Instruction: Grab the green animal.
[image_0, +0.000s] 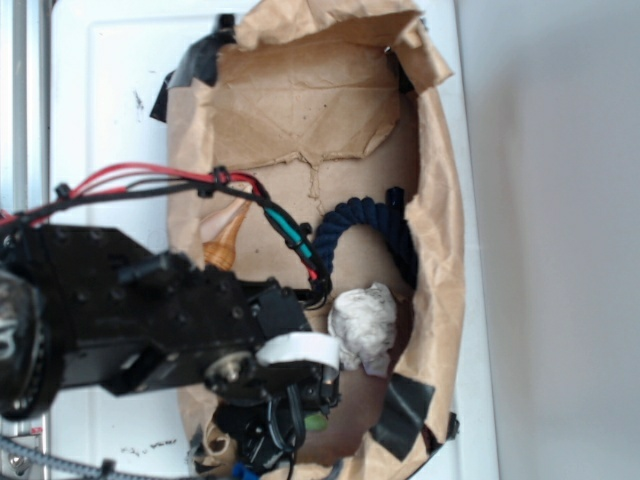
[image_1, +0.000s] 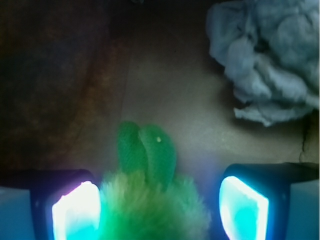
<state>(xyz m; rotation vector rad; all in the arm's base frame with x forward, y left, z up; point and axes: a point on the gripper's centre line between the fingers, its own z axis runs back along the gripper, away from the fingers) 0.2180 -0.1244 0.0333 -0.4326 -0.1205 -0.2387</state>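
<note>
Contents of a brown paper liner (image_0: 330, 110), taped with black tape (image_0: 405, 420) to a white table (image_0: 110, 80).

1. Gripper (image_1: 160, 205). Black, lowered over the liner's bottom edge, in the exterior view mostly hidden under the arm's own body and cables. In the wrist view its two pads (image_1: 75, 212) glow pale cyan at bottom left and bottom right, spread wide apart. The left pad is just beside or touching the toy's fur; which, cannot be told. The right pad stands clear of it, with bare paper in the gap.

2. Green animal (image_1: 150, 200). Fuzzy lime-green body between the pads, nearer the left one; two smooth darker green flaps project from it toward the liner's centre. It lies on the paper. In the exterior view only a small green patch (image_0: 316, 421) shows below the wrist, near the liner's bottom edge.

3. Paper ball (image_0: 364, 322). Crumpled, white, near the liner's right edge, just right of the arm; in the wrist view at top right (image_1: 265, 60), apart from the toy.

4. Rope (image_0: 370, 222). Dark navy, curved in an arch, above the paper ball near the right edge.

5. Seashell (image_0: 226, 240). Tan, pointed, near the left edge, partly hidden by the arm.

6. Cables (image_0: 150, 178). Red and black, running from the arm across the liner.
</note>
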